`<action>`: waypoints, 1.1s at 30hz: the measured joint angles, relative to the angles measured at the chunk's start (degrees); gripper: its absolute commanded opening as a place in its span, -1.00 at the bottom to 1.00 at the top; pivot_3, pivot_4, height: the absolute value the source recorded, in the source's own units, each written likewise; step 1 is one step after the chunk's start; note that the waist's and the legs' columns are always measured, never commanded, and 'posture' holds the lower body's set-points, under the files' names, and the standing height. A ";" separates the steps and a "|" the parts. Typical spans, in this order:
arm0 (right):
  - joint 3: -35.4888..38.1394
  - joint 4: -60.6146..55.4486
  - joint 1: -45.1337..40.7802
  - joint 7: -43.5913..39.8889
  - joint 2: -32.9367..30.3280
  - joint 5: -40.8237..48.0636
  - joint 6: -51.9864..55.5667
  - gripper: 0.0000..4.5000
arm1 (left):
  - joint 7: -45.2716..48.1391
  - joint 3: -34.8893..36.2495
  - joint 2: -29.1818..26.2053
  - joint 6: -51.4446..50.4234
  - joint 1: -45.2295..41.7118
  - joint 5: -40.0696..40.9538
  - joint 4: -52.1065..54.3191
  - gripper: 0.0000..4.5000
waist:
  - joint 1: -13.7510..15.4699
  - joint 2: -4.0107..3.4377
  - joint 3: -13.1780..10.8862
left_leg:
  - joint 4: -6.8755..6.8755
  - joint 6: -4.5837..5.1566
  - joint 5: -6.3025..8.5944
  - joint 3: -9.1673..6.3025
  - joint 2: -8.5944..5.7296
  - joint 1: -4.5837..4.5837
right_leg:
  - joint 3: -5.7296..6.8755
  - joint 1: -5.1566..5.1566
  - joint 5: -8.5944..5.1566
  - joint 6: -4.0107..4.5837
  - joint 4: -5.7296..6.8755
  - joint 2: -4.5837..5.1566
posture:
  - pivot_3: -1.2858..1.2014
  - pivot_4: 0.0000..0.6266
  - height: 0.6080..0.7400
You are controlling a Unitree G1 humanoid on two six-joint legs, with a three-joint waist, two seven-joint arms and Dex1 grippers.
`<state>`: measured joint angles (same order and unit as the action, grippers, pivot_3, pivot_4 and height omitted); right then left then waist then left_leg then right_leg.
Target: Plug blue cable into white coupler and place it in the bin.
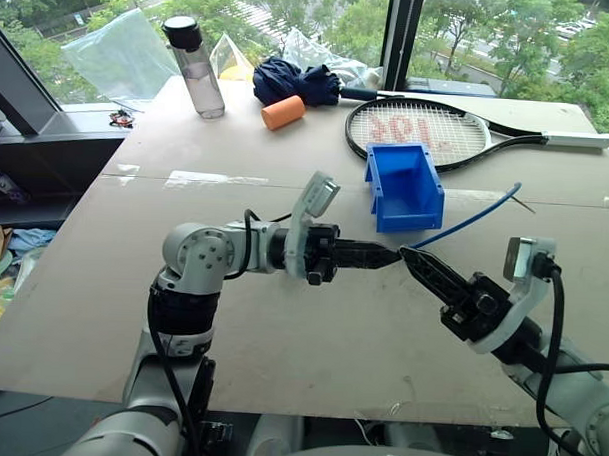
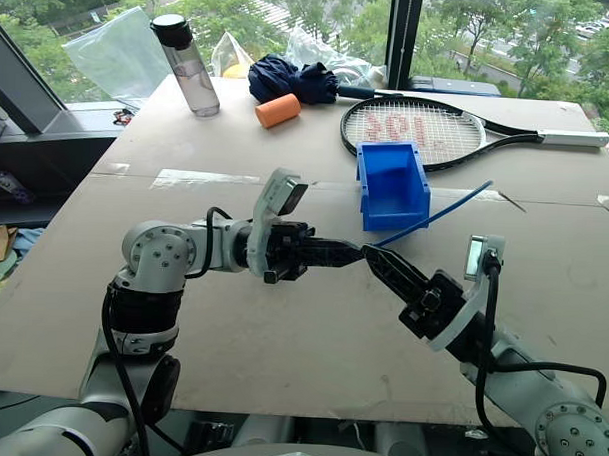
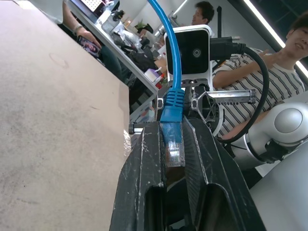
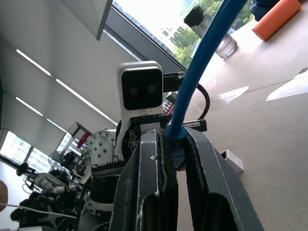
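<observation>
Both grippers meet tip to tip above the middle of the table. My left gripper point(image 1: 384, 256) points right and is shut on the clear plug point(image 3: 174, 149) of the blue cable point(image 1: 470, 219). My right gripper point(image 1: 409, 256) points up and left and is shut on the cable just behind the plug's blue boot point(image 4: 175, 132). From there the cable sticks up and to the right, free in the air. The blue bin point(image 1: 405, 207) stands just beyond the grippers. A small white block point(image 4: 232, 161) that looks like the white coupler lies on the table behind the left wrist.
At the back of the table lie a tennis racket point(image 1: 418, 127), an orange roller point(image 1: 283, 112), a dark blue folded umbrella point(image 1: 295, 83) and a water bottle point(image 1: 195, 64). A person in a striped shirt point(image 3: 250, 82) is off to my right, past my right arm.
</observation>
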<state>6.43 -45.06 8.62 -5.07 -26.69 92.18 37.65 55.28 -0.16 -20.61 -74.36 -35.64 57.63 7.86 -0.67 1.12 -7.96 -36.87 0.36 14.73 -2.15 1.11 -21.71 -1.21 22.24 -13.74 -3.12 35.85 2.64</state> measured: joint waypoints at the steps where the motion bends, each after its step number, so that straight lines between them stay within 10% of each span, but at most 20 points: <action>1: -0.29 -0.01 0.10 -0.31 -0.09 -0.01 -0.21 -1.00 | 0.01 -0.08 -0.51 0.03 0.02 -0.05 0.00 -0.39 | -0.01 0.00 0.00 | 0.00 0.00 0.00 0.00 0.00 0.00 | 0.00 0.00 0.00 0.00 0.00 0.00 | 0.03 -0.52 1.00; 8: -1.58 0.44 0.27 -2.10 -0.24 -1.55 -1.70 -1.00 | -4.05 2.33 -4.09 2.32 2.16 -0.49 2.02 0.97 | -0.13 0.02 -0.01 | 0.04 0.00 0.00 0.03 0.02 0.00 | -0.04 0.07 0.00 0.00 0.00 0.00 | 0.03 -0.52 1.00; 16: -1.01 3.66 1.22 -5.17 1.47 -6.04 -4.27 -1.00 | -9.63 4.43 -17.99 25.78 17.94 -21.35 10.92 0.97 | 0.06 -0.02 -0.02 | 0.34 -0.01 0.00 0.17 0.09 0.11 | -0.35 0.20 0.07 0.15 -0.04 0.00 | 0.03 -0.52 1.00; 27: -1.72 6.33 0.36 -8.70 2.11 -9.65 -4.25 -1.00 | -10.43 -2.89 -16.52 45.51 23.49 -37.78 2.96 0.97 | 1.34 0.08 0.01 | 0.31 -0.01 0.00 0.31 0.07 -0.02 | -0.39 0.29 0.07 0.15 -0.09 0.14 | 0.03 -0.52 1.00; 33: -1.07 6.05 1.26 -8.83 0.71 -11.36 -4.24 -1.00 | -10.58 -6.60 -13.37 52.28 22.88 -43.00 -4.25 0.19 | 1.37 0.10 0.03 | 0.31 -0.01 0.00 0.34 0.06 -0.02 | -0.36 0.30 0.08 0.14 -0.08 0.12 | 0.03 -0.52 1.00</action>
<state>5.36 -39.01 9.88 -13.90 -25.99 80.82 33.41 44.70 -6.76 -33.98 -22.09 -12.76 14.63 3.62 0.70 1.22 -7.92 -36.56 0.35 14.72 -1.81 1.17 -21.73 -1.57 22.53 -13.66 -2.98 35.77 2.76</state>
